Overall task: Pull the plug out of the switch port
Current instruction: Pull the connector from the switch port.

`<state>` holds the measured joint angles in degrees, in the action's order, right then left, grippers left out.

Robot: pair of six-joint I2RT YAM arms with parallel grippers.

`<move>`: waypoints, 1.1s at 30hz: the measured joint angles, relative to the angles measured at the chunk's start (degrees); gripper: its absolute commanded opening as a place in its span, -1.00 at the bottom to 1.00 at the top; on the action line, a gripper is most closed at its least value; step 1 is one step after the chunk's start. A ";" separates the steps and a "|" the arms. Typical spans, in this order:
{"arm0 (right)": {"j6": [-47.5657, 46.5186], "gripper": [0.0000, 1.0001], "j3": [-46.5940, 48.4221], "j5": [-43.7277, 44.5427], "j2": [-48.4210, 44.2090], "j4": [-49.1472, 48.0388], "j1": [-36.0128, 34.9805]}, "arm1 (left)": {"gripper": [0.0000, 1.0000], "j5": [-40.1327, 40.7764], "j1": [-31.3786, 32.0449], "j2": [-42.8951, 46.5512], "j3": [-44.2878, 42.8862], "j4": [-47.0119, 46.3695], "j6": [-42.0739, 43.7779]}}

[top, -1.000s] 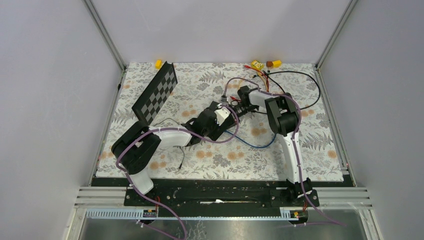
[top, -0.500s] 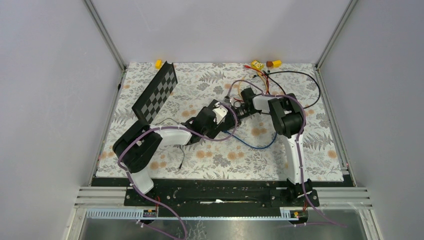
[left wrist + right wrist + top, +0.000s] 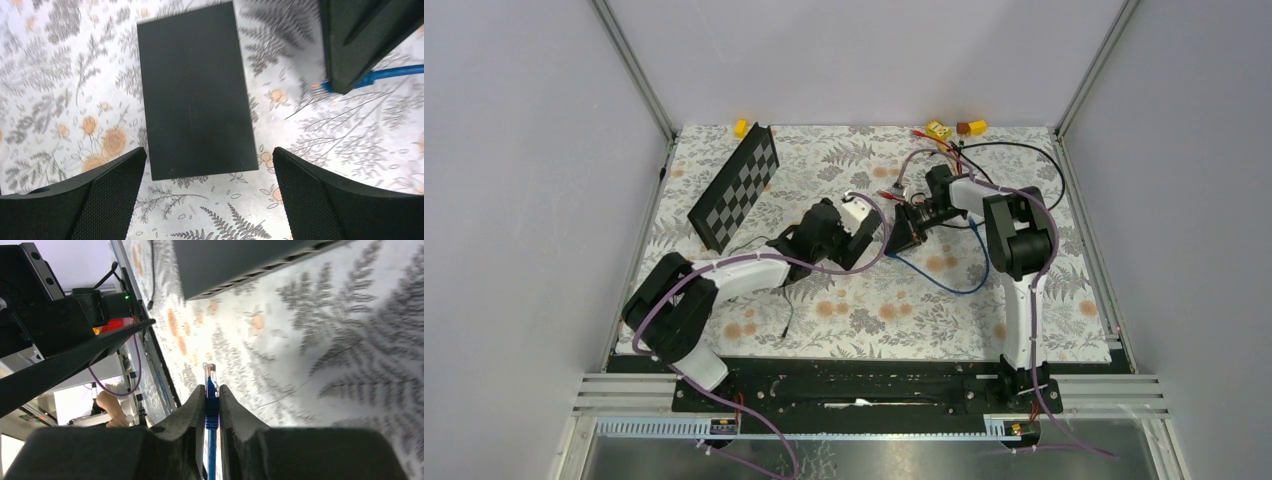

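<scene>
The switch is a flat matte-black box lying on the flowered cloth; its ported edge shows in the right wrist view. My left gripper hangs over its near end, jaws wide open and touching nothing. In the top view the left gripper covers most of the switch. My right gripper is shut on the blue plug, whose clear tip points at the switch with a gap of cloth between them. The same plug shows apart from the switch, to its right. The blue cable trails from the right gripper.
A black-and-grey chequered board lies at the back left. Small yellow pieces, red clips and a looping black cable sit at the back right. A thin black wire lies near the front. Metal frame rails edge the cloth.
The right gripper has drawn back to the right with the blue plug, now clear of the switch. The left gripper has opened wider and come off the switch; its arm swung left.
</scene>
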<state>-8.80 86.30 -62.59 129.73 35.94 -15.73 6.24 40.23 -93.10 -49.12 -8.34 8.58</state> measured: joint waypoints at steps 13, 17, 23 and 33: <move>-1.57 -1.00 -10.29 -4.85 -16.81 2.51 -0.02 | 0.98 -7.72 -0.20 11.02 -0.02 1.75 5.70; -4.26 -1.00 -11.65 -6.58 -18.53 5.33 -0.02 | 0.97 -8.35 -0.37 12.72 -0.04 2.62 6.69; -11.21 -1.00 -11.63 -7.58 -21.94 12.52 -0.02 | 0.97 -8.90 -1.92 14.84 -0.04 2.75 7.67; -20.06 -1.00 -3.15 -5.44 -25.44 25.51 -0.07 | 0.98 -9.53 -5.84 15.15 -0.04 2.75 7.72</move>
<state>-28.86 83.15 -68.03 104.29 61.45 -15.79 -3.29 34.39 -77.95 -49.17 -5.58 16.29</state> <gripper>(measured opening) 0.190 0.987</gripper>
